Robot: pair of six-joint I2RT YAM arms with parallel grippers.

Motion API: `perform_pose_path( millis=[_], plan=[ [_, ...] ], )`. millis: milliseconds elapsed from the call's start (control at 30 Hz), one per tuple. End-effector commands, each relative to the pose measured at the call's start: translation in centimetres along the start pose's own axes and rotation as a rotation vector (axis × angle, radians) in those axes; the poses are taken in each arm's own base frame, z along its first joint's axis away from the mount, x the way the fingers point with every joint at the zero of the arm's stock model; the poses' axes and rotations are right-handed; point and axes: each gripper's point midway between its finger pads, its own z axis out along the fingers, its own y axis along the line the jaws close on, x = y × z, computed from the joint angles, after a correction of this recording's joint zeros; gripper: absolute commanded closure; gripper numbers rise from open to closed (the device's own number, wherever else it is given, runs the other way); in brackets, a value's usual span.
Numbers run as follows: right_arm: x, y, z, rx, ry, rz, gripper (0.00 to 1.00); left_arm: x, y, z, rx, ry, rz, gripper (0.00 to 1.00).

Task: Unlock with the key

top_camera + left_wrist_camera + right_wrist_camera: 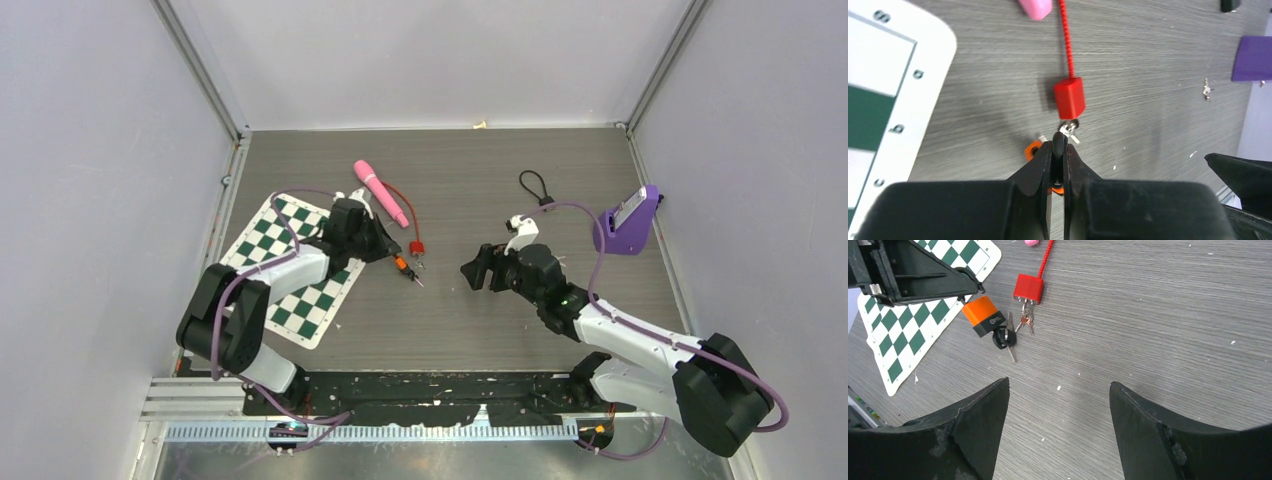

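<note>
Orange lock [984,315] sits pinched in the left fingers [1040,170] beside the mat [903,340] edge; right fingers [973,430] spread above open worktop [1148,315].

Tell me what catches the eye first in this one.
The left gripper is shut on the orange padlock mid-table, with a black key at the padlock's base. Just beyond lies a red padlock on a red cable, small keys beside it. The right gripper hangs open nearby, and a green chessboard mat lies at the left.
</note>
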Motion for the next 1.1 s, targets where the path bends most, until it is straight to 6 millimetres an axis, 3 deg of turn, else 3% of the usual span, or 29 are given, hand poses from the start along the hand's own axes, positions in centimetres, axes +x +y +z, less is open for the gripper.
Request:
perform_pose_path(
  millis=[0,200,367,500,567,633,833,1067],
  plan=[
    [-1.1,0.4,-0.1,-0.018,-0.025,-0.024,0.2,2.1,4.8,-2.5,-0.244,0.069,-0.026,0.95],
    [-1.0,4.1,-0.2,-0.232,-0.012,-0.068,0.21,3.1,2.4,-8.1,-0.144,0.02,-0.018,0.95],
    [-0.9,5.2,-0.2,-0.29,0.006,-0.079,0.23,4.4,-0.6,-14.3,-0.017,-0.032,0.045,0.94],
    [-1.3,6.1,-0.3,-0.34,-0.008,-0.082,0.23,4.3,1.0,-16.1,-0.074,-0.106,0.025,0.9],
    [-1.3,6.1,-0.1,-0.337,-0.006,-0.077,0.24,4.1,2.4,-15.9,-0.16,-0.097,0.032,0.9],
    [-1.2,6.1,0.0,-0.337,0.003,-0.074,0.24,4.7,2.5,-15.1,-0.18,-0.033,0.044,0.9],
    [-0.8,6.1,-0.4,-0.348,0.003,-0.069,0.24,4.7,3.9,-11.3,-0.285,0.042,0.025,0.9],
    [0.0,7.3,-0.4,-0.424,0.033,-0.053,0.25,3.1,3.2,-5.6,-0.279,0.064,0.032,0.88]
  ],
)
